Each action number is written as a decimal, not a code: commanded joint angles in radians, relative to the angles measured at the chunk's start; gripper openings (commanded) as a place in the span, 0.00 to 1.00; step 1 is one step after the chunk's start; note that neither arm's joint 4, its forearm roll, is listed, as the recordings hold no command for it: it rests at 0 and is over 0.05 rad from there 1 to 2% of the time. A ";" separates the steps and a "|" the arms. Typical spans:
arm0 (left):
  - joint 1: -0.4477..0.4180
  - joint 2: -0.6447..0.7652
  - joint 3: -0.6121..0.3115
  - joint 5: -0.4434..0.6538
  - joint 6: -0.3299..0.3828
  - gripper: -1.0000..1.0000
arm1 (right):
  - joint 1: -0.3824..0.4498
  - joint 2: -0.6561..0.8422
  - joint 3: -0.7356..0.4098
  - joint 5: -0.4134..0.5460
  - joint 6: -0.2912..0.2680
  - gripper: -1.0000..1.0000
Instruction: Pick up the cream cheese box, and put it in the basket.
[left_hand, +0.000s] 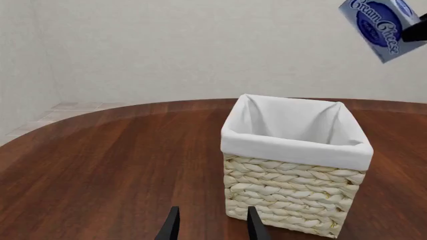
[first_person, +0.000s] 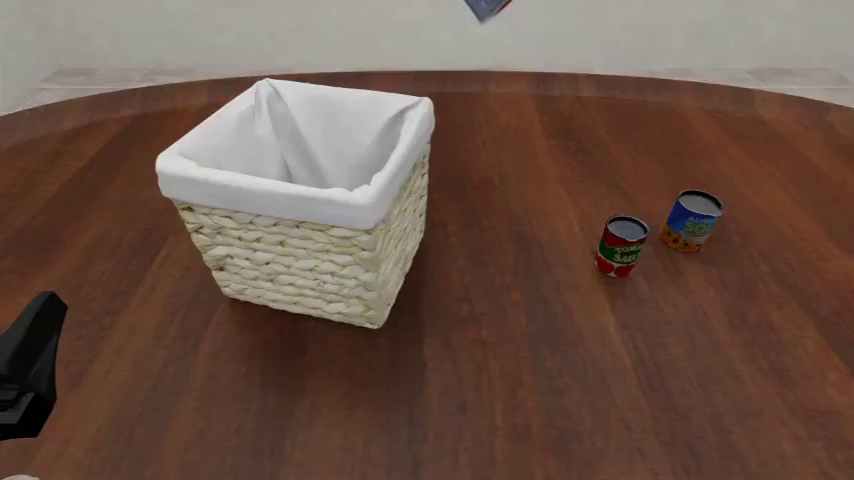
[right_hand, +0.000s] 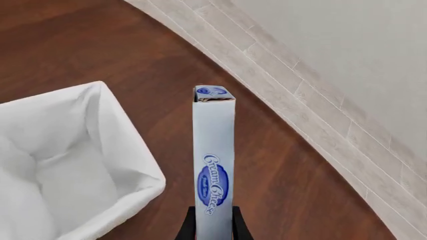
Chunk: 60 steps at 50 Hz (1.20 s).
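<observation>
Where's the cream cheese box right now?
The cream cheese box is held in the right gripper's jaws, high above the table, just beyond the basket's far right corner.

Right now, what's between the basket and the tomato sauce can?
Nothing: in the front view, only bare wooden table lies between the basket and the tomato sauce can.

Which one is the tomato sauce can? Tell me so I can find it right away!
Start at the big wicker basket with the white cloth liner on the brown table. Look to its right, where two small cans stand upright close together. The tomato sauce can is the red one nearer the basket; its neighbour, the blue-and-orange can, sits a little farther right and back.
</observation>
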<state>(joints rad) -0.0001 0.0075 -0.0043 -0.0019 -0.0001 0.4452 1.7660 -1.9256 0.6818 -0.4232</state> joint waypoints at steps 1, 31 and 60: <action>0.000 0.000 0.000 0.000 0.000 1.00 | 0.034 -0.073 0.054 -0.050 0.032 0.00; 0.000 0.000 0.000 0.000 0.000 1.00 | 0.138 -0.065 -0.013 -0.088 0.090 0.00; 0.000 0.000 0.000 0.000 0.000 1.00 | 0.272 -0.028 -0.016 -0.165 0.234 0.00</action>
<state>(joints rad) -0.0001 0.0075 -0.0043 -0.0019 -0.0001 0.6593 1.7600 -1.9572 0.5632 -0.2631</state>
